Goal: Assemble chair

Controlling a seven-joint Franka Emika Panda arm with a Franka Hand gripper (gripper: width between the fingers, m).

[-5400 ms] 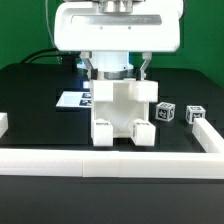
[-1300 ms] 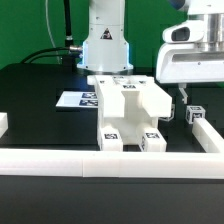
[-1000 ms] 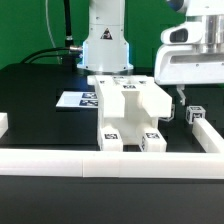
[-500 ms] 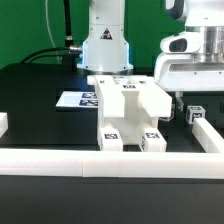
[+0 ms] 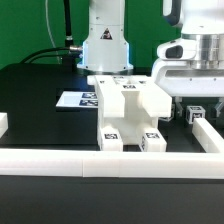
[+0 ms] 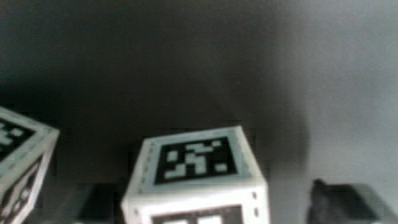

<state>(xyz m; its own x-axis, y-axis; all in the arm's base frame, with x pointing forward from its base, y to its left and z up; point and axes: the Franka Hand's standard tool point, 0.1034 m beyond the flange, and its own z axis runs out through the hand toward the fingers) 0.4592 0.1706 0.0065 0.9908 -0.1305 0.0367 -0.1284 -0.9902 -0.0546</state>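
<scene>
Lengthwise, the chair [image 5: 128, 108] points two prongs toward the rail [image 5: 100, 163].

My table [image 5: 40, 85] is black and evenly lit. Behind it stands a plain green wall [image 5: 20, 25]. A white rail [image 5: 110, 158] runs along its front edge and sides, and the marker board [image 5: 70, 100] lies flat on it.

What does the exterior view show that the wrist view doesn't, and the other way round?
Only the exterior view shows the big white chair body, the marker board, the border rail and the robot's base. Only the wrist view shows the tag pattern on top of the small block up close; both views show part of a second tagged piece. Both show that small block, the open tool over it, and the black table.
</scene>
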